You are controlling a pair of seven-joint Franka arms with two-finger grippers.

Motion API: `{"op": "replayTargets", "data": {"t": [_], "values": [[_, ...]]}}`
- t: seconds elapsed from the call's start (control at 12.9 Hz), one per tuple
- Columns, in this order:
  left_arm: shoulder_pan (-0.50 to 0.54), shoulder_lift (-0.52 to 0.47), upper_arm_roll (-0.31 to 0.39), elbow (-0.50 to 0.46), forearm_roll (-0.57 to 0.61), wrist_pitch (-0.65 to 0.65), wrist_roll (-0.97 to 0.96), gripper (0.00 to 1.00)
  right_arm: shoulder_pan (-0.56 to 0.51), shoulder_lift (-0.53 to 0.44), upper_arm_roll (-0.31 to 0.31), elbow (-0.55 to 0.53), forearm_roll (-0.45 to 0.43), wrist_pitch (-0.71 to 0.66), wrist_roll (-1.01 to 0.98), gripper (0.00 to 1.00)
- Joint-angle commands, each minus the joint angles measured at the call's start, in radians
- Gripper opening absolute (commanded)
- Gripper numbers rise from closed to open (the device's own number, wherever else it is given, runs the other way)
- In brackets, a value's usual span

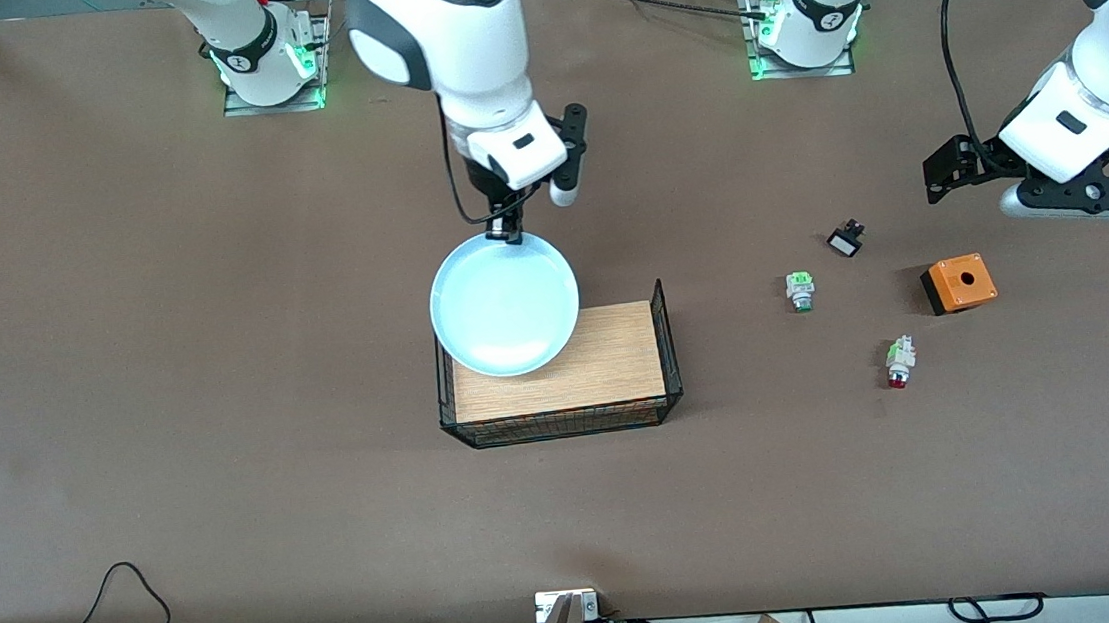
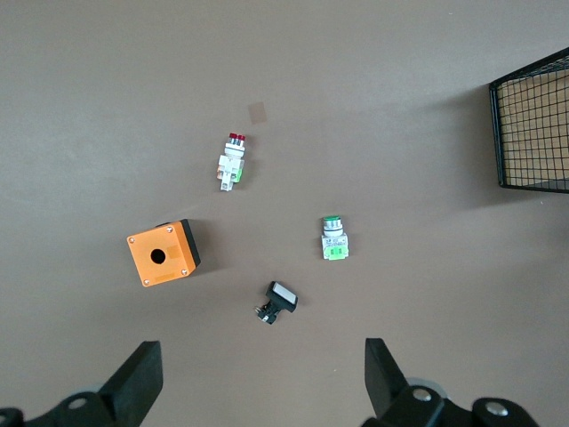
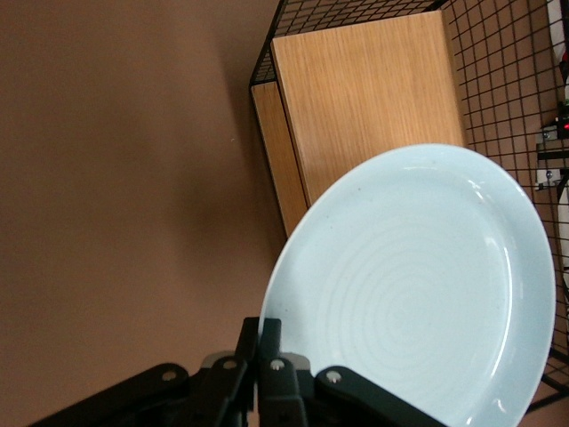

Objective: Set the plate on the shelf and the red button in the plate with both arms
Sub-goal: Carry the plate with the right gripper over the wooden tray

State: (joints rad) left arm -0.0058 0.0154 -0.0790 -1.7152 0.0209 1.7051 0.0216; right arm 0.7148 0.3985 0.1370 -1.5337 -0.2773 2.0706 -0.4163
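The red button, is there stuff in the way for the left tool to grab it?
Nothing visible blocks it. The open left tool hangs above the table, and the red button lies bare on it, apart from the orange box and the green-capped button.

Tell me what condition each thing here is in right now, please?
plate: held by its rim, up over the wire basket
right gripper: shut on the plate
left gripper: open, holding nothing, over the table
red button: lying on its side, untouched
green button: on the table, untouched
wire basket: nothing inside
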Motion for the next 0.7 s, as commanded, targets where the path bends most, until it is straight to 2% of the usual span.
{"op": "replayTargets", "data": {"t": [0.0,0.15,0.62], "values": [[-0.005,0.012,0.004,0.039,-0.019,-0.022,0.004,1.0,0.037,0.055,-0.014,0.017,-0.069,0.075,0.082,0.0],[-0.006,0.012,0.004,0.04,-0.019,-0.021,0.004,1.0,0.037,0.085,-0.016,0.017,-0.103,0.12,0.091,0.0],[-0.008,0.024,0.002,0.043,-0.022,-0.033,0.003,1.0,0.017,0.163,-0.03,0.007,-0.109,0.22,0.093,0.0]]}}
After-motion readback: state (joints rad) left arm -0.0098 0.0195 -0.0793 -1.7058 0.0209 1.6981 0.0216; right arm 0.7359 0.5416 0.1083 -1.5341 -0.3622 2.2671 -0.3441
